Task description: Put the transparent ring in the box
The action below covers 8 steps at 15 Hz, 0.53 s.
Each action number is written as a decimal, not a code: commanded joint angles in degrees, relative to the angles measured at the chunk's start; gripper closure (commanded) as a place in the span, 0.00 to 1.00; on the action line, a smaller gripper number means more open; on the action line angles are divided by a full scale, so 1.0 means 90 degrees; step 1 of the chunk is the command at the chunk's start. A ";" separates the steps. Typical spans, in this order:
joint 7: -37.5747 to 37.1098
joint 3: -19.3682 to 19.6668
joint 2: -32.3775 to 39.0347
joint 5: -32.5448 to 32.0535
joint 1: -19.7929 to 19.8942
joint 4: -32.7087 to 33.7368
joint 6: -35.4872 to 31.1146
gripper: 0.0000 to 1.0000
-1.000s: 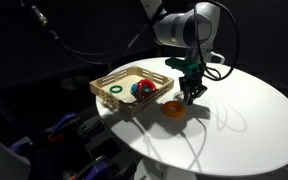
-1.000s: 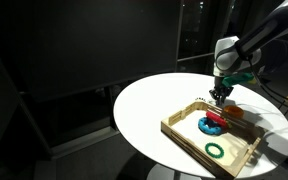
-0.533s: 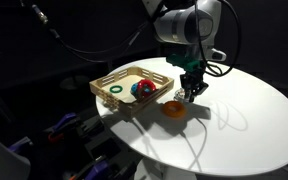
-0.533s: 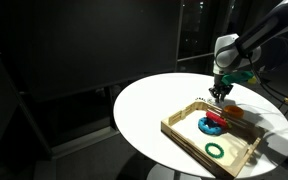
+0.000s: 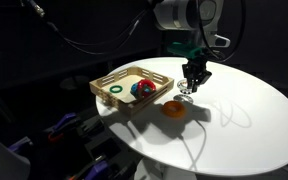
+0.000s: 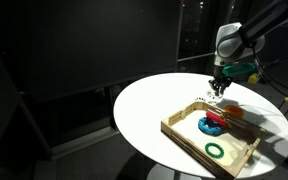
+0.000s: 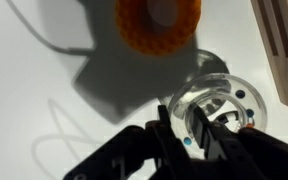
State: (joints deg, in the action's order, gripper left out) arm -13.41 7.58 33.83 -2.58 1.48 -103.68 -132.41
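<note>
The transparent ring [image 7: 222,100] is clear and glassy with small dots on its rim. My gripper [image 7: 182,132] is shut on its rim, one finger inside and one outside. In both exterior views the gripper [image 5: 192,82] [image 6: 217,89] holds the ring [image 5: 185,90] a little above the white table, beside the box. The box [image 5: 106,80] [image 6: 182,132] is a shallow light-wood tray with slotted sides. Its edge shows at the right of the wrist view [image 7: 287,50].
A solid orange ring [image 5: 173,108] [image 7: 158,22] lies on the round white table [image 5: 244,125] next to the box. The box holds a green ring [image 5: 115,90] [image 6: 215,150] and blue and red pieces [image 5: 142,89]. The surroundings are dark.
My gripper has risen from the table surface and shifted slightly away from the orange ring, carrying the transparent ring with it.
</note>
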 commanded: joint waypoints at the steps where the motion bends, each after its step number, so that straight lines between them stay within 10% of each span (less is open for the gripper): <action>1: -0.0086 0.0018 -0.0552 -0.0061 -0.0080 -0.0314 0.0181 0.90; 8: 0.0060 -0.0114 -0.1223 -0.0114 -0.0185 -0.0748 0.0481 0.90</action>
State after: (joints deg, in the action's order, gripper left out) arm -13.30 7.21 26.56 -2.59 0.18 -107.25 -129.48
